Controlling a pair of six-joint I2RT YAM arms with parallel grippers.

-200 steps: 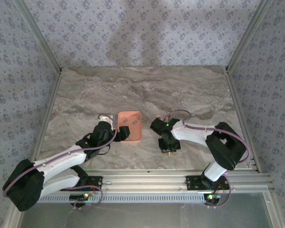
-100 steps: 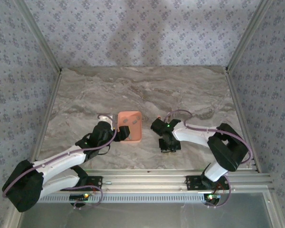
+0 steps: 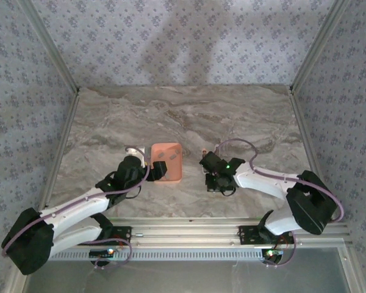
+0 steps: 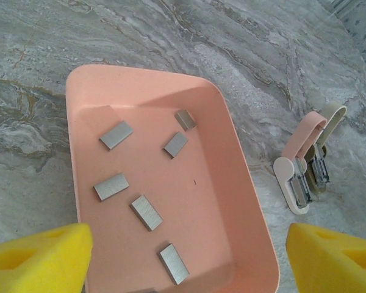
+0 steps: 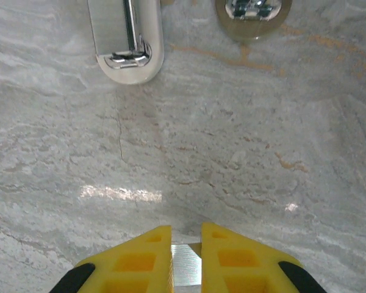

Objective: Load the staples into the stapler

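Staples (image 4: 146,212): short dull-grey metal bars, lying scattered in a smooth salmon-pink tray (image 4: 216,201), at 12 o'clock from the left gripper (image 4: 189,253), its yellow foam fingers standing spread. Staple strip (image 5: 186,265): the right gripper (image 5: 186,232) is pinching it. Stapler (image 4: 305,165): pink-and-cream, lying open on the veined marble table (image 4: 171,36), at 3 o'clock of the tray.

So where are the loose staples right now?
In the left wrist view, the staples lie scattered flat inside the pink tray, just ahead of the open left claw. The staplers sit on the marble to the tray's right.
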